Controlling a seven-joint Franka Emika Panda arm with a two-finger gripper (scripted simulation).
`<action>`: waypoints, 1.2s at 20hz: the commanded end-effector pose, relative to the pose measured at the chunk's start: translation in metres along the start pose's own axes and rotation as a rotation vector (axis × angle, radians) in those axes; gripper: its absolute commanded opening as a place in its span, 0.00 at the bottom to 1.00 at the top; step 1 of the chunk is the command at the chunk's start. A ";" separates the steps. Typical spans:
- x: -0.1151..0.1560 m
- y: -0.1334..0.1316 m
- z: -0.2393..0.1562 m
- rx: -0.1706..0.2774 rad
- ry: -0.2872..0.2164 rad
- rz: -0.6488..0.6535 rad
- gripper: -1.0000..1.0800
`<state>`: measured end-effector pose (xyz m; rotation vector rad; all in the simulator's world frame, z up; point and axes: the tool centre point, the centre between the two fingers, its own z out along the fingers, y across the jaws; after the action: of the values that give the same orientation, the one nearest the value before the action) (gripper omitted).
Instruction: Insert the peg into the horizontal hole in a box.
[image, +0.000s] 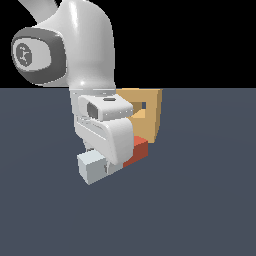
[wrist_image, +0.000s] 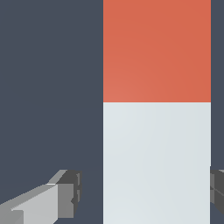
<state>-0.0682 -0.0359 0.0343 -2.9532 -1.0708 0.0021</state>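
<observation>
In the exterior view the arm's wrist hangs low over the peg (image: 112, 164), which lies flat on the tabletop (image: 200, 210) with its pale end toward the camera and its red end pointing away, toward the box (image: 150, 117). The box stands just behind the peg; whether the red end touches it cannot be told from here. The hole (image: 143, 105) shows as a small square in the box's face, higher than the lying peg. The gripper itself is in plain view here, with a fingertip showing beside the pale part of the peg. The peg's long axis runs roughly toward the box, slanting toward the exterior view's right as it goes back, so it probably needs lifting to the hole's height more than turning. In the wrist view the gripper (wrist_image: 146, 192) is spread, one finger on each side of the pale part of the peg (wrist_image: 156, 162). The fingers (wrist_image: 65, 192) stand apart from the peg on one side, with a clear strip of tabletop (wrist_image: 48, 87) between; the other finger sits close at the peg's far edge, contact uncertain. The red end (wrist_image: 156, 50) lies ahead of the fingers. Nothing is pinched yet; the closing axis crosses the peg's width, so shutting should clamp the pale part.
</observation>
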 end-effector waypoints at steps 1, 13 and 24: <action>0.001 0.000 0.007 -0.001 0.001 0.001 0.96; 0.001 0.000 0.010 -0.001 0.001 0.001 0.00; 0.009 0.004 -0.006 -0.002 0.000 -0.082 0.00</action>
<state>-0.0628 -0.0343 0.0336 -2.9193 -1.1584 0.0084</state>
